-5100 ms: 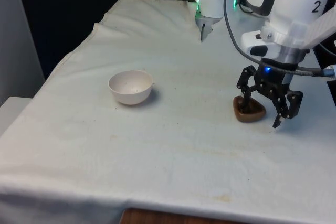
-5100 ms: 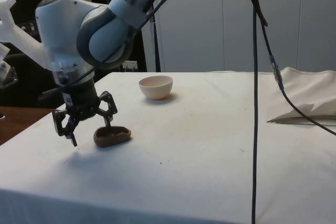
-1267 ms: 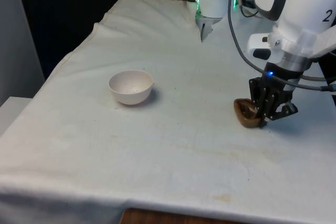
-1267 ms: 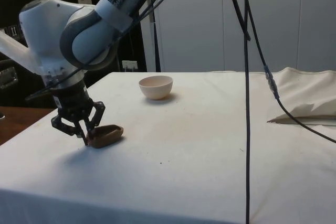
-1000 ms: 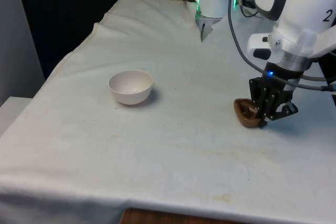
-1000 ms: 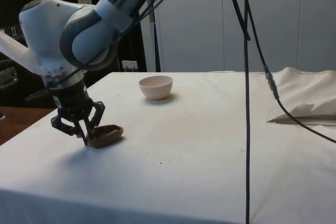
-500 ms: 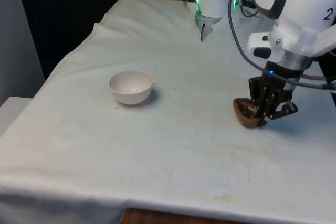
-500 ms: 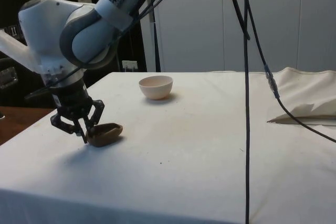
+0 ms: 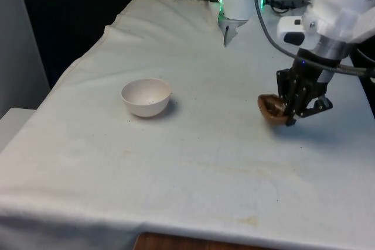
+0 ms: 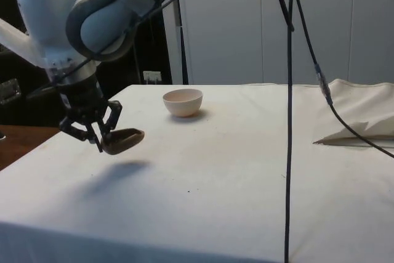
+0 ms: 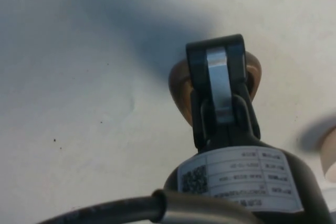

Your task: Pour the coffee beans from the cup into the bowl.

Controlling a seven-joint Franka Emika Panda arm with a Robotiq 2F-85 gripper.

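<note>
My gripper [image 9: 290, 115] is shut on the rim of a small brown cup [image 9: 270, 109] and holds it in the air at the front view's right. In the side view the cup [image 10: 125, 139] hangs tilted, its right end higher, above its own shadow on the cloth, with the gripper [image 10: 101, 143] on its left edge. In the wrist view the fingers [image 11: 217, 80] pinch the cup's wall [image 11: 180, 84]. I cannot make out what is inside the cup. The white bowl [image 9: 146, 96] stands upright at the front view's left, well apart from the cup, and is also seen as the bowl [image 10: 183, 101] in the side view.
The white cloth [image 9: 193, 162] covers the table. A bunched fold of cloth [image 10: 363, 124] lies at the side view's right. A black cable [image 10: 288, 121] hangs across the side view. The robot's base [image 9: 235, 4] stands at the far end.
The gripper has risen with the cup, lifting it off the cloth; half a second ago the cup was still at table level. The bowl has not moved.
</note>
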